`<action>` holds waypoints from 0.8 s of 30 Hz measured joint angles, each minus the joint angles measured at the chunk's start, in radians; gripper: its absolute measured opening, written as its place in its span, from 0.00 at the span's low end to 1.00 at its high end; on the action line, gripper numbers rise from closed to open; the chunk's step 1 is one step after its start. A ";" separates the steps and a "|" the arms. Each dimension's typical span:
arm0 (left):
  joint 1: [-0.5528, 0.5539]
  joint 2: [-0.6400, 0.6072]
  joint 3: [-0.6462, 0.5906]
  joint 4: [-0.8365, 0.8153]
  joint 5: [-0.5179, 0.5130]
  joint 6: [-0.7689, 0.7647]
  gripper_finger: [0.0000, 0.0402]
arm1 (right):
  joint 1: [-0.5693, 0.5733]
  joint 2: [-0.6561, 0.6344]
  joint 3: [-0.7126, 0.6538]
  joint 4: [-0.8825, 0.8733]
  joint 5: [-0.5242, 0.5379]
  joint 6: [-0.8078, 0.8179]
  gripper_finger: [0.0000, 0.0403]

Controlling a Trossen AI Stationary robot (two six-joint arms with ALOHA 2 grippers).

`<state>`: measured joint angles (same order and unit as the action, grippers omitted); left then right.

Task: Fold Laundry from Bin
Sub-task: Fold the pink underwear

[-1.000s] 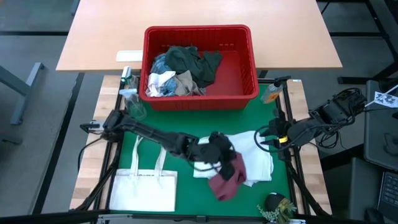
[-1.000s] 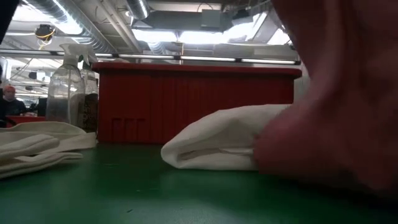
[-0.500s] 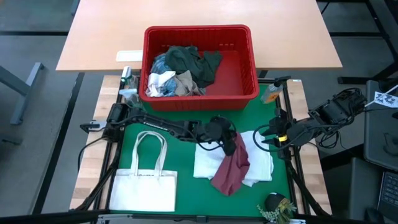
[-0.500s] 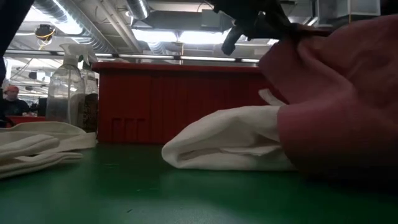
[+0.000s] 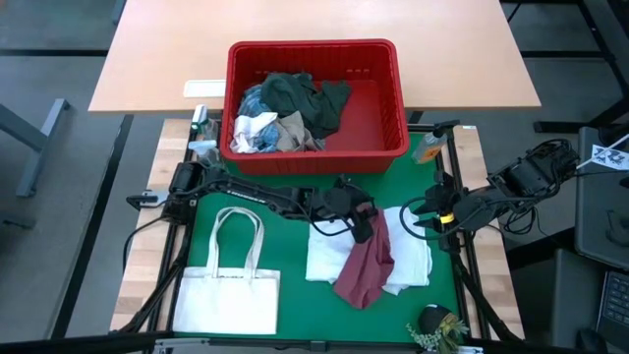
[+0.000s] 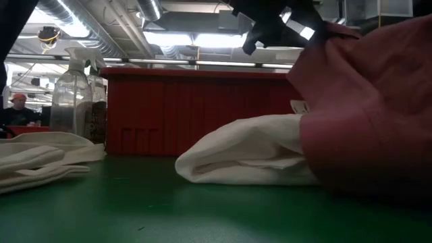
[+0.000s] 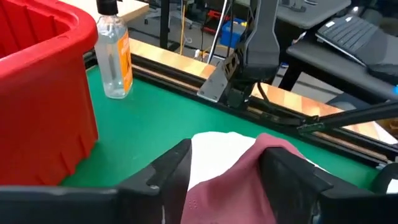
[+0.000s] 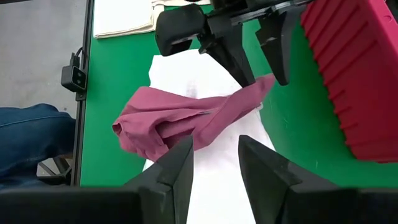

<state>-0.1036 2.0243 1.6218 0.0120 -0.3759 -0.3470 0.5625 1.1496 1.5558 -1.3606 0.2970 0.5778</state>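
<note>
**mat_watcher:** Two arms in shot, only one busy. The left gripper [image 5: 362,224] sits over the green mat [image 5: 295,295] just in front of the bin [image 5: 316,147], and its fingers [image 8: 233,53] are spread apart. The top corner of the maroon cloth [image 5: 366,270] pokes up between them, and from what I can see it still hangs from them. In the left wrist view the maroon fabric rises in the gap between the two dark fingers right up against the right one.

**foldbot_fan:** So where's the rest of that cloth?

**mat_watcher:** It trails away from the fingertips toward the mat's near edge, draped over a folded white garment [image 5: 408,258] that lies flat under and just beyond the fingers. In the low view the white piece [image 6: 243,152] rests on the mat with the maroon one [image 6: 368,115] heaped on its side.

**foldbot_fan:** And the other arm?

**mat_watcher:** The right gripper [image 5: 418,218] is parked at the mat's right edge, fingers partly apart, holding nothing, pointing at the pile. The rest of the laundry [image 5: 285,113], dark green, blue-striped, white and tan bits, is still bunched in the bin. A white tote bag [image 5: 228,295] lies flat well off to the left of the left fingers, and a spray bottle [image 7: 115,53] stands by the bin's corner.
</note>
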 joint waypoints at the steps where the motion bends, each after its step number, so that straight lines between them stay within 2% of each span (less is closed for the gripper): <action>1: 0.000 0.000 0.000 -0.003 0.000 0.001 0.46 | 0.000 0.000 0.000 -0.001 0.000 0.007 0.32; 10: -0.013 -0.034 0.000 -0.029 0.007 -0.007 0.47 | 0.000 0.021 0.000 -0.094 -0.004 0.123 0.32; 15: -0.018 -0.049 0.001 -0.036 0.049 -0.014 0.47 | 0.000 0.050 0.000 -0.129 0.007 0.132 0.32; 20: -0.016 -0.009 0.002 -0.041 0.055 -0.018 0.47 | 0.000 0.081 0.000 -0.129 0.007 0.123 0.32; 24: -0.019 0.023 0.001 -0.060 0.108 -0.068 0.47 | 0.000 0.110 0.000 -0.130 0.005 0.122 0.32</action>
<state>-0.1226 2.0475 1.6231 -0.0478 -0.2675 -0.4152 0.5625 1.2592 1.5558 -1.4906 0.3019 0.6998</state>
